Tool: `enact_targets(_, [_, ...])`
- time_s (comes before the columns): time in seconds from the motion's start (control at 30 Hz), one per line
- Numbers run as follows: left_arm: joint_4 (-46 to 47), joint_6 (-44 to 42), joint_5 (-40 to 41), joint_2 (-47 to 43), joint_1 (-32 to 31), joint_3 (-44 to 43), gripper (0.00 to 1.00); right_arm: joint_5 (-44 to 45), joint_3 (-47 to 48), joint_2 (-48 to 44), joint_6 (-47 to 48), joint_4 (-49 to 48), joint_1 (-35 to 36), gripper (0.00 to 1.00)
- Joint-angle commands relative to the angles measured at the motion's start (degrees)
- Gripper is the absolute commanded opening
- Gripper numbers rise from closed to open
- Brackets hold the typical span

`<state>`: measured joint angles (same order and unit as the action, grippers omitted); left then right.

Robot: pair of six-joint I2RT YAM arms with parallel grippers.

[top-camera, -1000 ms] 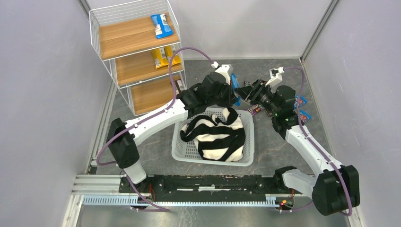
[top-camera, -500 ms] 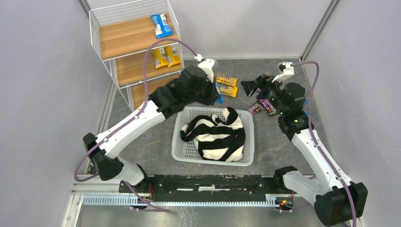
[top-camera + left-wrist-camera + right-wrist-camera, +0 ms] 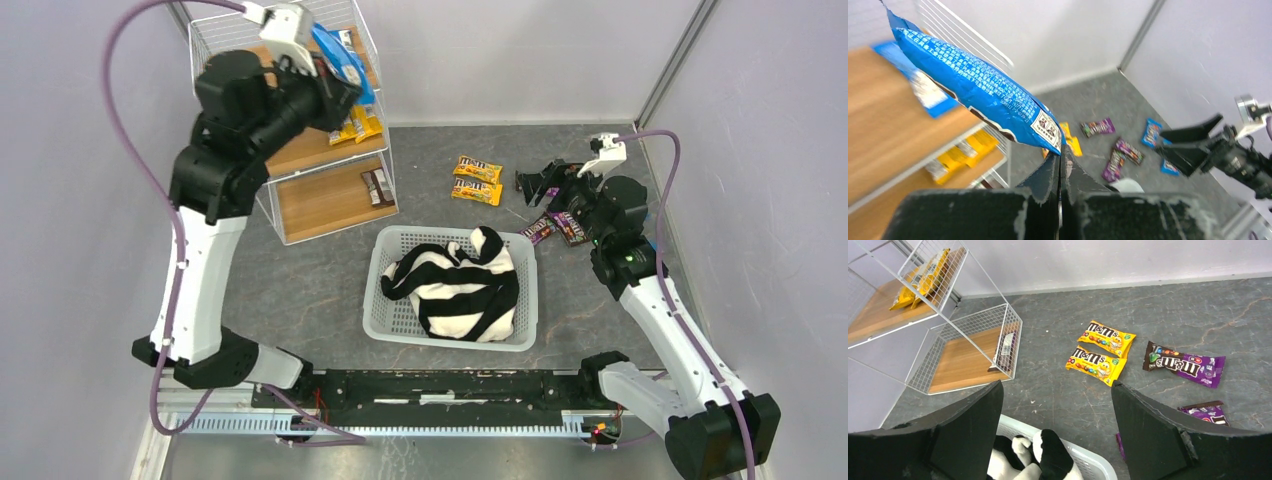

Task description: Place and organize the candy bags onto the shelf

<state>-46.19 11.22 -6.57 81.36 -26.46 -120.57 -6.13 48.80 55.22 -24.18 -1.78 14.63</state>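
**newbie:** Where's the three-tier white wire rack with wooden boards [image 3: 320, 200] relative to your left claw [image 3: 1060, 161]?

**regular:** Right below and ahead of it. Your left claw is pinched tight on one end of the long glossy blue candy bag [image 3: 973, 95]. The bag's long axis runs up and away from the fingers, out over the top board. Another blue packet [image 3: 930, 100] lies flat there, just beyond the held one.

**newbie:** And the other arm?

**regular:** Your right claw [image 3: 1057, 385] hangs spread wide, gripping nothing. Two yellow packets [image 3: 1094, 362] sit on the floor just ahead of it, side by side, with a purple packet [image 3: 1183, 365] off to its right. I'd say the drop is the left arm's job, so lay the bag beside its blue twin.
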Motion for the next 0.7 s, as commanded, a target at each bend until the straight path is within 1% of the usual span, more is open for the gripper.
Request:
enact_targets(0.0, [1.7, -4.5, -6.1, 1.9, 6.1, -5.4, 0.02, 1.3, 2.2, -0.1, 2.1, 0.3, 0.2, 0.86])
enact_targets(0.07, [4.4, -3.8, -7.9, 2.2, 9.3, -5.3, 0.02, 1.4, 2.7, -0.2, 2.7, 1.0, 0.2, 0.86])
enact_targets(0.1, [5.2, -2.9, -10.1, 2.6, 12.6, -5.7, 0.02, 1.6, 2.9, -0.2, 3.1, 1.6, 0.2, 0.86])
enact_targets(0.17, [7.5, 0.2, -16.9, 3.7, 18.8, -5.4, 0.02, 2.1, 3.1, -0.4, 4.1, 1.6, 0.2, 0.86])
enact_targets(0.2, [9.0, 2.3, -20.5, 4.2, 22.1, -4.9, 0.02, 2.4, 3.1, -0.6, 4.4, 3.3, 0.2, 0.86])
enact_targets(0.3, [14.4, 10.7, -31.6, 6.2, 29.1, -2.6, 0.02, 3.5, 2.6, -1.2, 5.1, 3.9, 0.2, 0.86])
enact_targets(0.37, [18.1, 14.5, -35.9, 7.1, 30.8, -0.7, 0.02, 3.8, 2.4, -1.3, 5.3, 4.0, 0.2, 0.86])
enact_targets(0.5, [19.5, 17.9, -36.7, 8.3, 33.2, 2.0, 0.02, 3.6, 2.2, -1.1, 5.1, 3.8, 0.2, 0.86])
enact_targets(0.57, [20.6, 19.9, -38.5, 8.8, 34.3, 3.9, 0.02, 3.5, 1.9, -1.0, 5.0, 3.4, 0.2, 0.86])
enact_targets(0.67, [20.7, 20.9, -39.3, 9.6, 34.9, 5.6, 0.02, 3.3, 1.8, -0.5, 4.9, 3.1, 0.2, 0.86])
